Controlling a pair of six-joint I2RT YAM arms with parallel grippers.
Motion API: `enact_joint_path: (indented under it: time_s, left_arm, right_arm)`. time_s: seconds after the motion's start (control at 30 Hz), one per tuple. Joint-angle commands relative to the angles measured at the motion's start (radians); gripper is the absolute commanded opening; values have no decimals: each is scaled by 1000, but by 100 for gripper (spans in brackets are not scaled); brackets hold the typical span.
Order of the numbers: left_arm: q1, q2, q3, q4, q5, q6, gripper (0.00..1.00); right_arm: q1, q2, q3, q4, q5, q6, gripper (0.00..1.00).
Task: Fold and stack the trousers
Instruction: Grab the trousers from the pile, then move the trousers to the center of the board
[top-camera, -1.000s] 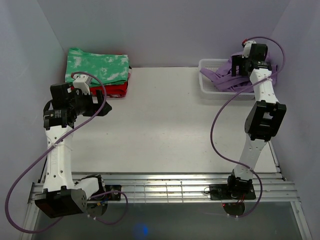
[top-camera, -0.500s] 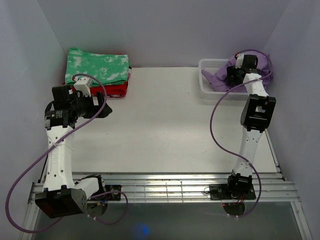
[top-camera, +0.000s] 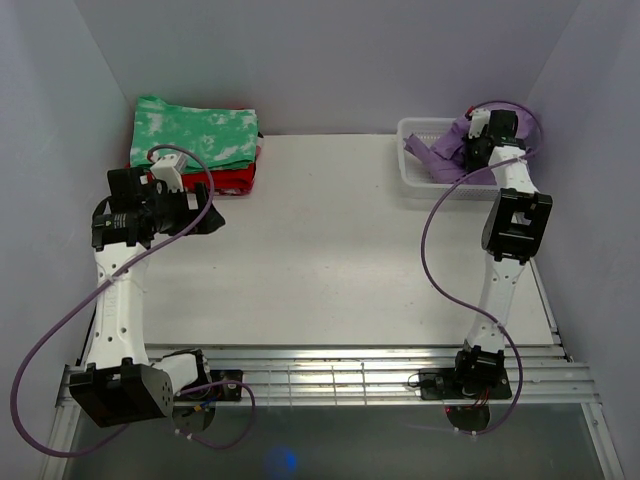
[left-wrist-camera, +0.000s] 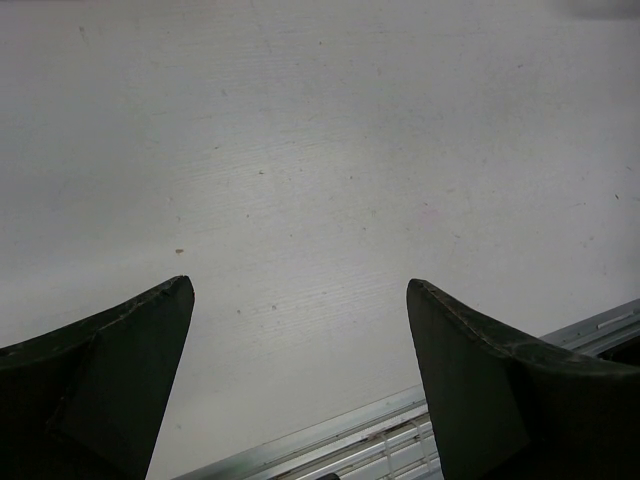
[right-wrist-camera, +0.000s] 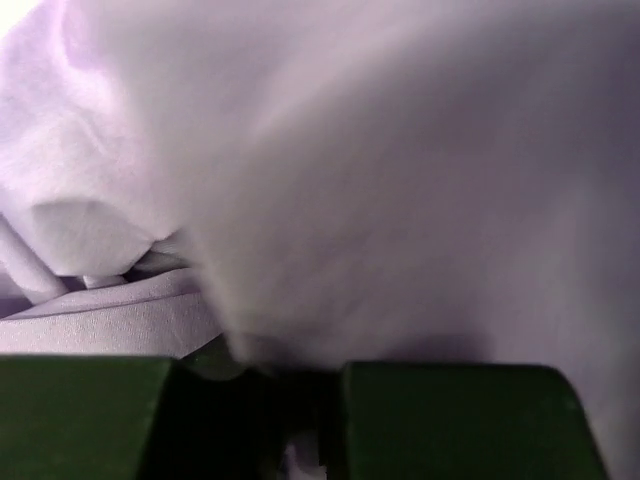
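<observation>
Lavender trousers (right-wrist-camera: 350, 180) fill nearly the whole shot, blurry and super close, bunched right against the right gripper (right-wrist-camera: 305, 378) — its green fingers (right-wrist-camera: 450, 420) nearly together.

Table (top-camera: 340, 250) centre open for passage; folded garment stack (top-camera: 195, 140) blocks 11 o'clock, basket (top-camera: 428, 186) with trousers (top-camera: 445, 148) blocks 1 o'clock.

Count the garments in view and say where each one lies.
3. A green-and-white folded garment lies at far left, on top of a red folded garment. The lavender trousers are bunched in the white basket at far right. More could be hidden underneath.
</observation>
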Motion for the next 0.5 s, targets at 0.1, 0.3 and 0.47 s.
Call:
enact_joint_path:
  time_s: [0.1,0.3,0.47]
  left_arm:
    - [-2,-8,72,-7,22,-10,98]
    - [-2,-5,92,-5,25,-15,98]
    - [-2,2,107,-2,10,-15,98]
  right_arm:
    - [-11,-272,17,50,-61,85,8]
    - [-22,-496,-66,171,-91,250,8]
    - [-25,-649,-101,245,-95,381,8]
